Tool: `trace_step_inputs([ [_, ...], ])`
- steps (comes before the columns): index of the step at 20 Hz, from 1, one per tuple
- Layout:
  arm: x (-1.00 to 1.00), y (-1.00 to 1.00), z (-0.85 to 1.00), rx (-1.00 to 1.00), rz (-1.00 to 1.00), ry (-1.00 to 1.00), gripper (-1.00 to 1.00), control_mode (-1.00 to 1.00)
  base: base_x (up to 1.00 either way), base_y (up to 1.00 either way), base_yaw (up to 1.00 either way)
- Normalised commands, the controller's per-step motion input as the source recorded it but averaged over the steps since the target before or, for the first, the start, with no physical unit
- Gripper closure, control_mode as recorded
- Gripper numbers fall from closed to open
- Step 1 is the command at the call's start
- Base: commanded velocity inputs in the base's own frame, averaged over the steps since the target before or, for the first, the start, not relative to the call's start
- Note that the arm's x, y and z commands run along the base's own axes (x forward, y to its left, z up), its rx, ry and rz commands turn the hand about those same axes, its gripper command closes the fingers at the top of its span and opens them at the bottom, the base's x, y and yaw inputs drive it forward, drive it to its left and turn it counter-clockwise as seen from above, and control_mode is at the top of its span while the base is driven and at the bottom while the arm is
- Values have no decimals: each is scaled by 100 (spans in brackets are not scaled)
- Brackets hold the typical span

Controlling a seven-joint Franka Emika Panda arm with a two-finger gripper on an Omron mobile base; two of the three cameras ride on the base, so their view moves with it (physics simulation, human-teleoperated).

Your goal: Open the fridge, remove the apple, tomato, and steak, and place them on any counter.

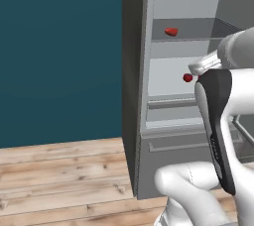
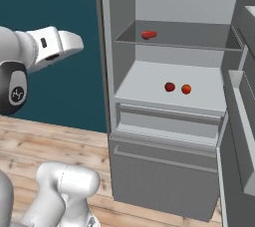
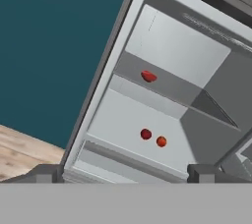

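Fridge (image 2: 164,181): door open, centre to right of frame. Steak (image 2: 148,35) on upper shelf; two round red fruits (image 2: 170,87) on shelf below. Gripper (image 3: 125,176): jaws apart, empty, well short. Advise: approach level, clear the shelf edge, straddle one item.

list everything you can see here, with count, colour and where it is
fridge: 1, grey, door open, against the teal wall
steak: 1, red, flat lump on the upper shelf, left part
darker round fruit: 1, dark red, lower shelf, near the middle
lighter round fruit: 1, orange-red, lower shelf, just right of the darker one, apart from it
drawer: 1, grey, shut, bottom of the fridge
floor: 1, pale wood planks, in front of the fridge
wall: 1, teal, left of the fridge
gripper: 1, dark fingertips, open, empty, facing the shelves
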Motion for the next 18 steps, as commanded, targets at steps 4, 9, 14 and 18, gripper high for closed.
trace_step_inputs([
  [4, 0, -2, 0, 1, 0, 3, -100, 100, 0, -1, 0],
  [9, 0, 0, 0, 0, 0, 0, -100, 100, -4, -20, 0],
  [14, 0, 0, 0, 0, 0, 0, -100, 100, -11, -50, -1],
  [18, 0, 0, 0, 0, 0, 0, -100, 100, -3, -66, -2],
])
